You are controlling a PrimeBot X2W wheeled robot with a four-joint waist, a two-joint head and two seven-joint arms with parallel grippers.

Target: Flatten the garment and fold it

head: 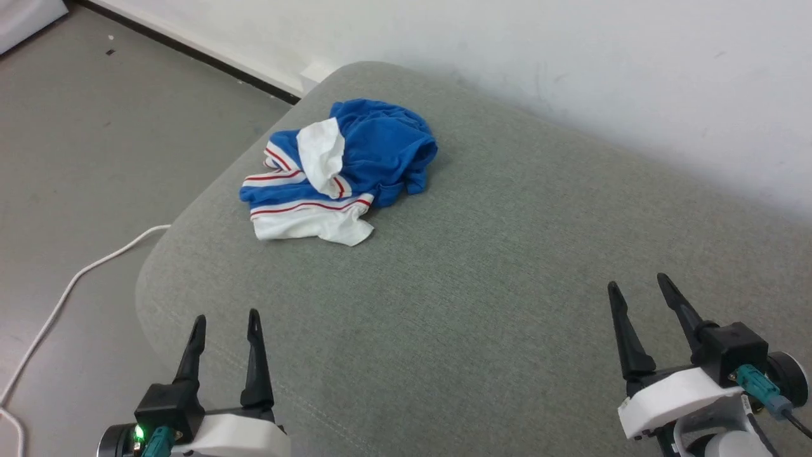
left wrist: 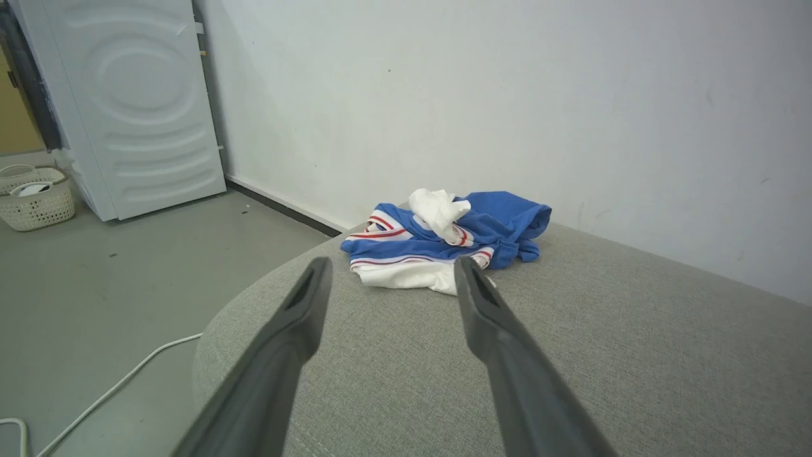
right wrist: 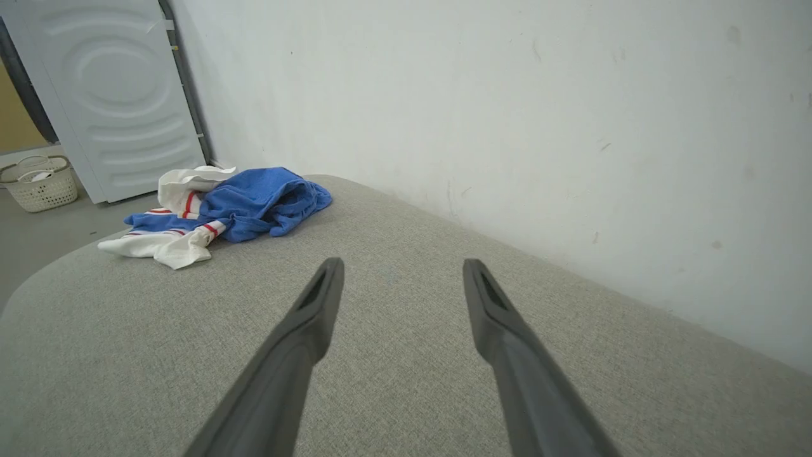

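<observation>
The garment [head: 355, 162] lies crumpled in a heap on the far left part of a grey upholstered surface [head: 495, 266]; blue body, white sleeves, red-striped trim. In the left wrist view the garment [left wrist: 501, 225] sits straight ahead, beyond the fingertips; in the right wrist view the garment [right wrist: 254, 200] lies ahead to the left. My left gripper [head: 226, 314] hovers open at the near left edge, well short of the heap. My right gripper [head: 637, 282] stands open at the near right, farther from the cloth. Neither holds anything.
A white wall [head: 571, 57] runs close behind the grey surface. A white cable [head: 70, 285] trails over the grey floor on the left. A white appliance [left wrist: 139, 108] and a woven basket [left wrist: 35, 197] stand farther off to the left.
</observation>
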